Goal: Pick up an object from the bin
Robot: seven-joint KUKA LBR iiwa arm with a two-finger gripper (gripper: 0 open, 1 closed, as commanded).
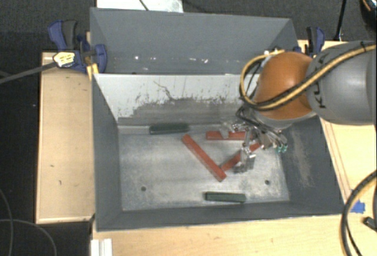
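Orange-capped wrist [283,84] hangs right of centre; gripper [244,162] down at short red stick [231,161] beside long red stick [202,156]; grip state cannot be told; nothing lifted, pick judged pending.

Red and dark green bars in a grey bin

The bin [106,149] is plain grey, its far wall streaked with dark marks. A long brick-red bar [203,158] lies mid-floor, a second red bar [222,135] lies farther back, and a short red piece [231,162] is beside the silvery gripper [244,163]. One dark green bar [168,129] lies far left, another green bar [224,196] near. The wrist cover [283,81] is orange, looped by yellow-and-black cables [277,109].
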